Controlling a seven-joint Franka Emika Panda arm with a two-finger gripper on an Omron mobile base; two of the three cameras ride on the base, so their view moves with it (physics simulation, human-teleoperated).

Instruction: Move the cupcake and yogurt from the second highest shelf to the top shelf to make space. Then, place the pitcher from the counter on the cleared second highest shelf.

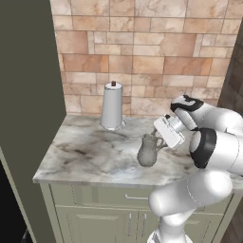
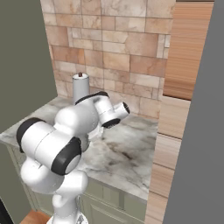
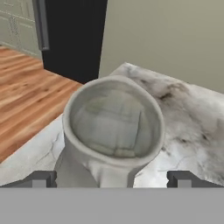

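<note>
Reaching in from the side, the gripper (image 1: pixel 159 134) closes on nothing yet: its jaws stand spread as wide as they go, empty, with the pitcher (image 1: pixel 148 151) standing upright on the counter (image 1: pixel 90 154) just in front of them. In the hand view the jug's flared rim and open mouth sit between the two dark fingertips (image 3: pixel 41 179), one tip to each side of the neck, and the near side of the vessel lies closest to the palm; whether the pads touch it cannot be told. The pitcher's long axis runs vertical, while the hand points across at its upper part from the handle side, seen in the left base view. A tall white cylinder with a dark knob (image 1: pixel 112 106) stands well apart near the tiled wall. By this reading the pitcher step is under way, and the grasp likely turns on the jaws squeezing across the neck
</note>
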